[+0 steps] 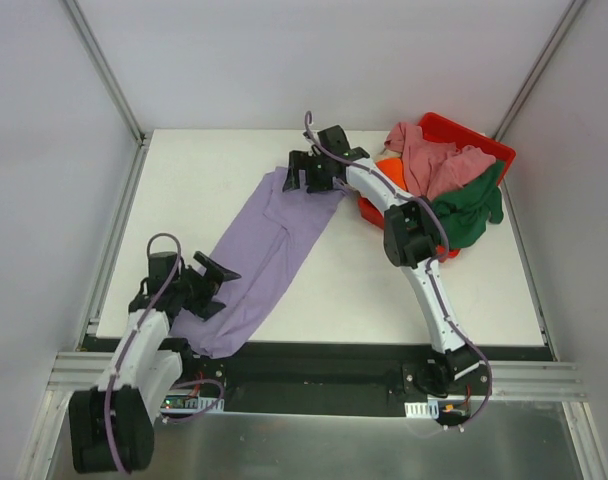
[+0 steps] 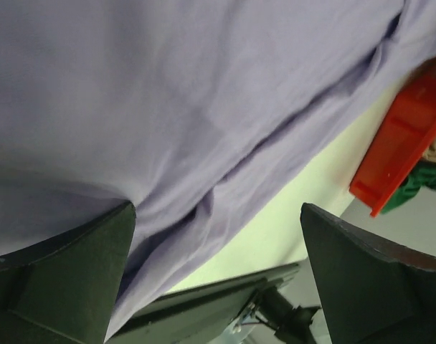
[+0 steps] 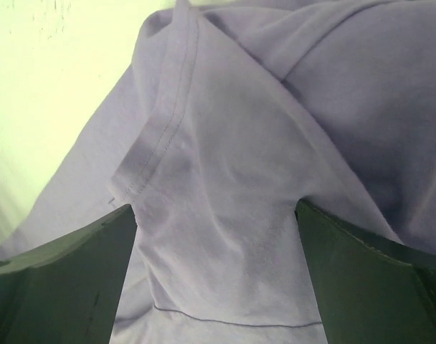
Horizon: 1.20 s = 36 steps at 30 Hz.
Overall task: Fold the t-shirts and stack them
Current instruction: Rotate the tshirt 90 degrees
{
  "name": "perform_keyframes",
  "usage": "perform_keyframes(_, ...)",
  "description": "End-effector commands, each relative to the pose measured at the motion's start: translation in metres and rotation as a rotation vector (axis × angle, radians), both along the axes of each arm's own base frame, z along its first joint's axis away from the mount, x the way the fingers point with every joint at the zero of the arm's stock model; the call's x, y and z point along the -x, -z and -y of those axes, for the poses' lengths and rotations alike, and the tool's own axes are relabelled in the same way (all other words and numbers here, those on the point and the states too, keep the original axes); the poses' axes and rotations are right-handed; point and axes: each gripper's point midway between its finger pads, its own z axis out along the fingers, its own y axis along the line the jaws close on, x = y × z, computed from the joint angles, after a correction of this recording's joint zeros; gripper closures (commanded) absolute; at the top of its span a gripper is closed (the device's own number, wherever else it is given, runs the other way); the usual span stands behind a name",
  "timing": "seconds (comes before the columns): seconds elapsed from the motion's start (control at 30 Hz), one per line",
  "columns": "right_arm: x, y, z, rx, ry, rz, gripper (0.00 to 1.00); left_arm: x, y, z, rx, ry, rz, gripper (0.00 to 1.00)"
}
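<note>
lavender shirt (image 1: 269,250) lies stretched diagonally across the table (image 1: 204,180), one end at each claw, apparently to spread it flat for folding. left gripper (image 1: 214,290): jaws wide apart, cloth draped against one finger, nothing clamped. right gripper (image 1: 296,172): jaws wide apart, hem bunched between them. other shirts (image 1: 439,160) sit in the red bin (image 1: 484,150).

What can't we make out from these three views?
Top view: orange t-shirt is mostly behind the right arm.
Top view: lavender t-shirt has its near corner under the left gripper; both wrist views crop it.
Any view: whatever lies in the red bin beneath the pink t-shirt and green t-shirt is buried.
</note>
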Motion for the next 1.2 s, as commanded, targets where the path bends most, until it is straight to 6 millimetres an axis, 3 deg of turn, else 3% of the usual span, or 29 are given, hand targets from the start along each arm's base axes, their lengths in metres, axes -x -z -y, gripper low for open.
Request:
perform_keyframes(0.0, -0.007, -0.031, -0.008, -0.034, 0.011, 0.053, 0.04, 0.022, -0.024, 0.010, 0.033, -0.029, 0.007, 0.01)
perform_keyframes(0.13, 0.005, -0.094, -0.005, -0.035, 0.002, 0.144, 0.04, 0.000, -0.103, -0.005, -0.148, 0.052, 0.310, 0.01)
perform_keyframes(0.2, 0.029, -0.108, -0.007, 0.003, -0.043, 0.173, 0.04, -0.005, -0.124, -0.015, -0.236, 0.064, 0.354, 0.01)
perform_keyframes(0.27, 0.053, -0.104, 0.004, 0.131, -0.042, 0.200, 0.04, -0.009, -0.128, -0.019, -0.281, 0.093, 0.353, 0.01)
perform_keyframes(0.4, 0.115, -0.083, 0.016, 0.246, 0.015, 0.097, 0.04, -0.014, -0.104, -0.007, -0.222, 0.196, 0.222, 0.01)
perform_keyframes(0.53, 0.185, -0.046, -0.008, 0.220, -0.027, -0.054, 0.04, -0.012, -0.061, -0.005, -0.207, 0.243, 0.044, 0.01)
perform_keyframes(0.67, 0.223, -0.025, -0.038, 0.243, -0.089, -0.102, 0.04, -0.006, -0.034, 0.001, -0.184, 0.265, -0.028, 0.01)
perform_keyframes(0.8, 0.227, -0.005, -0.046, 0.258, -0.078, -0.130, 0.04, 0.005, -0.010, -0.003, -0.203, 0.244, -0.075, 0.01)
perform_keyframes(0.97, 0.209, 0.031, -0.028, 0.364, -0.055, -0.176, 0.04, 0.008, 0.016, -0.008, -0.228, 0.220, -0.113, 0.01)
perform_keyframes(1.17, 0.174, 0.048, 0.003, 0.409, -0.004, -0.214, 0.04, 0.003, 0.023, 0.021, -0.138, 0.299, -0.121, 0.01)
